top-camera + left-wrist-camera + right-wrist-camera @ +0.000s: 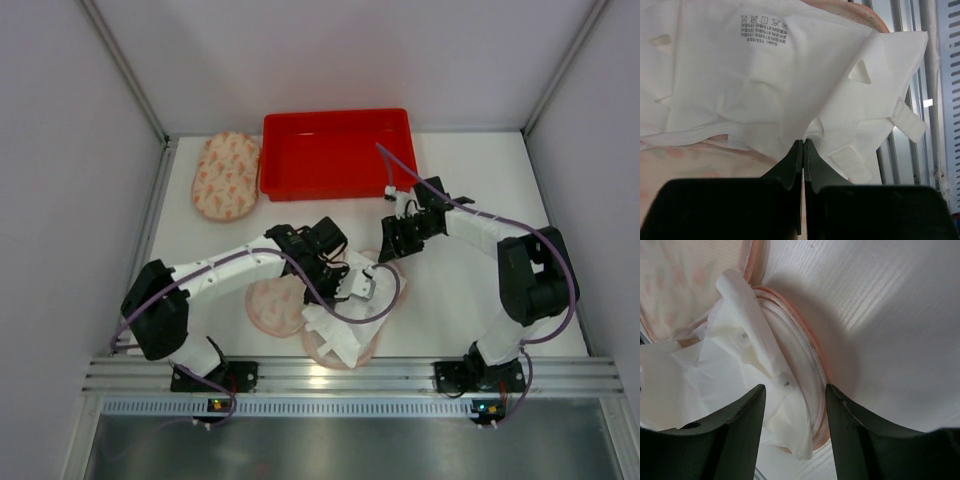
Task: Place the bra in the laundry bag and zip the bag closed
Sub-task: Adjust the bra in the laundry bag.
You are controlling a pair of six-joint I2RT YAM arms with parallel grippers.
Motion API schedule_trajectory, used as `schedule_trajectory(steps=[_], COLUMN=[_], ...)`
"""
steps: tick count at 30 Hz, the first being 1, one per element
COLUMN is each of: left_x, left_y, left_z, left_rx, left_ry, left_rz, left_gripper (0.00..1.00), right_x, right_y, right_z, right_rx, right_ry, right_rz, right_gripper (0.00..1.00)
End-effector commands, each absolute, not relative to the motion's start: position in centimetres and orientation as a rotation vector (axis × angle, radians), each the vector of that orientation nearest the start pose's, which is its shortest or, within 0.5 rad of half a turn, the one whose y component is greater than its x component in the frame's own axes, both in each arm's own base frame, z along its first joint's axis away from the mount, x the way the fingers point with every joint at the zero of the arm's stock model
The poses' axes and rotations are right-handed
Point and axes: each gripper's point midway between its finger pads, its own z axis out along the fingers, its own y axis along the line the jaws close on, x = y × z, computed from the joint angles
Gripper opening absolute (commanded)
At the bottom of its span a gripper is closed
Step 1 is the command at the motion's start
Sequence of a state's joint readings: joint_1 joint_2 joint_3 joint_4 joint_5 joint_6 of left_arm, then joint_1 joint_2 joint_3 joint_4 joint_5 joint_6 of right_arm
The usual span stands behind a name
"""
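Right now the left gripper (803, 142) has its jaws pressed flat together on a fold at the edge of the white bra (765, 80); creases in the cloth run down to the closed tips. Ahead of this gripper the bra spreads out wide, with a printed care label (765, 32) at the far side and a small fabric tab (910, 122) off to its right. Pale pink patterned fabric shows just below the cloth, to the left of the fingers.

The right gripper (795, 387) hangs with its jaws apart and nothing between them. Directly under it lies the round pink rim of the laundry bag (812, 347), with crumpled white cloth bunched up inside the rim and spilling over it toward the gripper's left. To its right is bare white worktop (880, 315).

From above, the two grippers are close together, the left one over the bra and bag, the right one just beyond them. Well beyond both grippers sits a red tray (335, 150), and beside that tray, on the left arm's side, lies a second patterned pouch (226, 175).
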State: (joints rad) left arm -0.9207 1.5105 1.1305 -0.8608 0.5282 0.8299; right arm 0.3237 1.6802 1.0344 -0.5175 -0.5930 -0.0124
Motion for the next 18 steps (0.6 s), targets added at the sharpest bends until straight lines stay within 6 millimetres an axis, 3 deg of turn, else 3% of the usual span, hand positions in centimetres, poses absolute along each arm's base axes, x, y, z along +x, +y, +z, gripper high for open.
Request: schedule_trajectory(steps=[1, 5, 11, 15, 18], left_x=[13.2, 13.2, 13.7, 15.4, 16.7], left_y=[-28.5, -27.9, -27.6, -28.2, -27.5], left_z=[9.8, 8.1, 6.4, 8.6, 11.1], left_rx=[-2.516, -2.474, -2.335, -2.239, -2.242], left_ry=[-1.995, -1.986, -2.118, -2.285, -2.403], left_rz=[1.013, 0.974, 0.909, 0.97, 0.976], left_gripper=[0.0, 0.0, 0.12, 0.3, 0.34], right_x=[28.2, 27.9, 27.9, 28.0, 27.8], right_y=[19.5, 19.4, 19.5, 19.5, 19.5], right_z=[6.0, 6.0, 5.8, 5.8, 5.8], right_rx=[-0.637, -0.651, -0.648, -0.644, -0.645], right_ry=[2.614, 2.614, 2.619, 2.617, 2.616], right_rz=[0.905, 0.903, 0.913, 0.911, 0.912], right_gripper=[0.52, 0.52, 0.52, 0.52, 0.52])
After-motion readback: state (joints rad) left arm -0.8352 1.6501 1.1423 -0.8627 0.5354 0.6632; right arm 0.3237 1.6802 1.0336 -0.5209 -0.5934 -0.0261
